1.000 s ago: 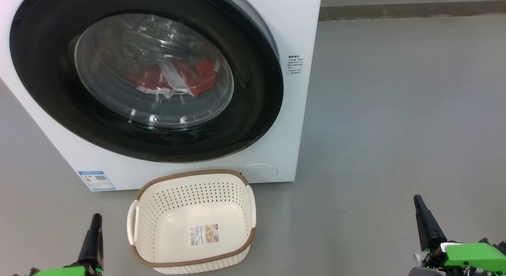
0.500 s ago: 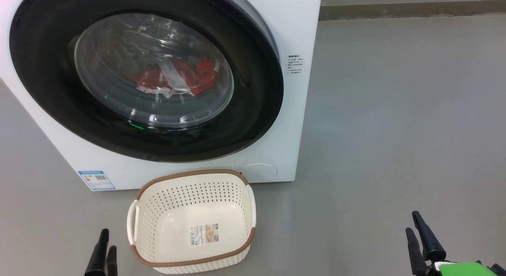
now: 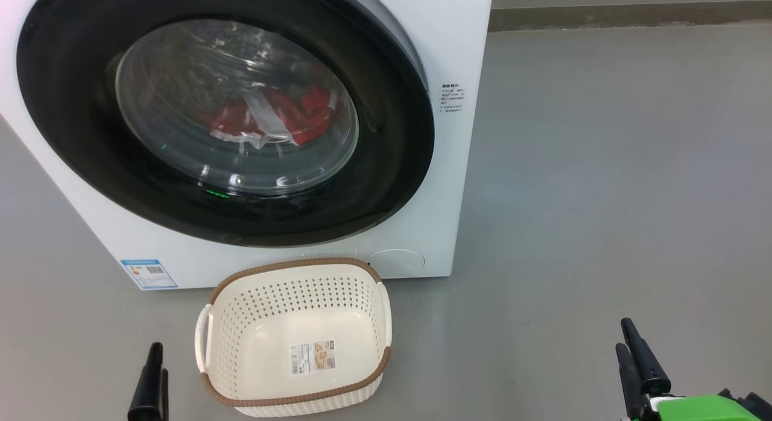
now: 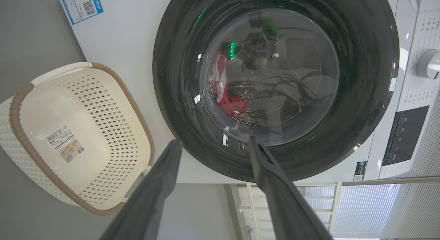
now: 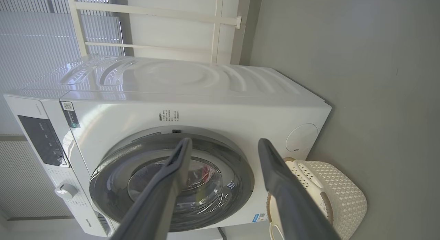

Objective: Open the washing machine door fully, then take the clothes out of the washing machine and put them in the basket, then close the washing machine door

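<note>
Judging by its looks, the washing machine door (image 3: 386, 167) is stiff and glossy. Its black rim is probably slippery, and the bulging glass gives nothing to pinch. It sits slightly ajar on the washing machine (image 3: 458, 41). A grey lip (image 3: 403, 50) along the door's right edge seems the likeliest place to hook a finger. The hinge would then be on the left, though it is hidden.

The clothes (image 3: 301, 116) lie low in the drum behind the glass. They are soft, limp and surely light, so a bunched red fold should be the easiest place to take hold. The basket (image 3: 289, 265) stands empty on the floor (image 3: 603, 167), just near the machine's front and below the door. It looks light enough to skid if bumped.

The left pincer (image 4: 215, 140) has its fingers spread wide and holds nothing. It hangs low, near the basket's left handle. The right pincer (image 5: 225, 141) is likewise parted and empty, well apart to the right.

The floor to the right is broad and bare, giving the right arm free room to approach the lip. Whether the swinging door's lower edge clears the basket's far rim cannot be told.
</note>
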